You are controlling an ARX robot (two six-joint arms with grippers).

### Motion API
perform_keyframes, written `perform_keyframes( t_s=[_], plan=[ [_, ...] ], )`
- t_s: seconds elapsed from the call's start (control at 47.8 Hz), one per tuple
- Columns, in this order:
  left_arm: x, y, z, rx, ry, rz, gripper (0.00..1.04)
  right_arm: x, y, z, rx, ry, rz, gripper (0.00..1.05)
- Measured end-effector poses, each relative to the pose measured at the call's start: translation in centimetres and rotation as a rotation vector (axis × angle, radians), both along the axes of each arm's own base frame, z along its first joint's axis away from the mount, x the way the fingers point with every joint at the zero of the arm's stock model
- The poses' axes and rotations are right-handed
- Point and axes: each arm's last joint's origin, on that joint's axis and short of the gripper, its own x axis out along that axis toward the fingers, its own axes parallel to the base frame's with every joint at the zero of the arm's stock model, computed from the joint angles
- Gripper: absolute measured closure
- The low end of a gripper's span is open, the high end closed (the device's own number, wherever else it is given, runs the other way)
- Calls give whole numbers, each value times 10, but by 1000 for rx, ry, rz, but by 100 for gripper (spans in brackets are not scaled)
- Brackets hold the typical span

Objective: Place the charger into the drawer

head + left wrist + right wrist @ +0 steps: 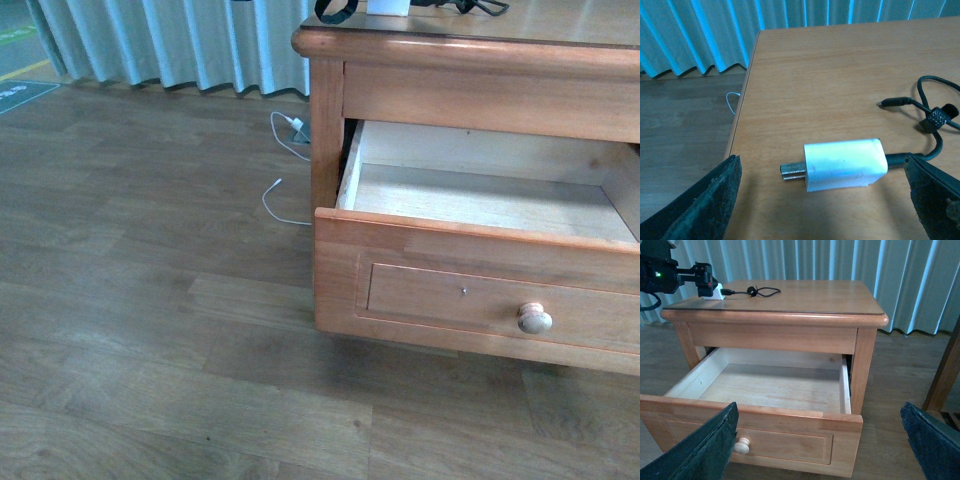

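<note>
Wooden nightstand top, white charger lying flat near its edge, black cable trailing beside

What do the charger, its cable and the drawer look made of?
Charger: smooth white plastic with a slight sheen; prongs look metal. Cable: matte black, probably a rubber or PVC sheath. Drawer: wood with visible grain, the front honey-toned and seemingly varnished, the inside paler and bare-looking.
</note>
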Motion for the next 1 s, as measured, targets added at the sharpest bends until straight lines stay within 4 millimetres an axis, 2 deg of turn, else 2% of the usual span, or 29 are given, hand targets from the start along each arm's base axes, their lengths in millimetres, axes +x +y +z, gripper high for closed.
perform_keyframes(
  t_s=[0.272, 0.606, 0.815, 1.004],
  plan=[
    [19, -12, -6, -1, 14, 14, 6, 0, 0, 0, 0, 0, 0, 8],
    [24, -15, -14, 37, 46, 21, 6, 0, 0, 0, 0, 0, 0, 8],
    [25, -15, -17, 49, 48, 25, 34, 0, 0, 0, 0, 0, 0, 8],
    [22, -12, -16, 48, 46, 27, 36, 0, 0, 0, 0, 0, 0, 8]
  ],
)
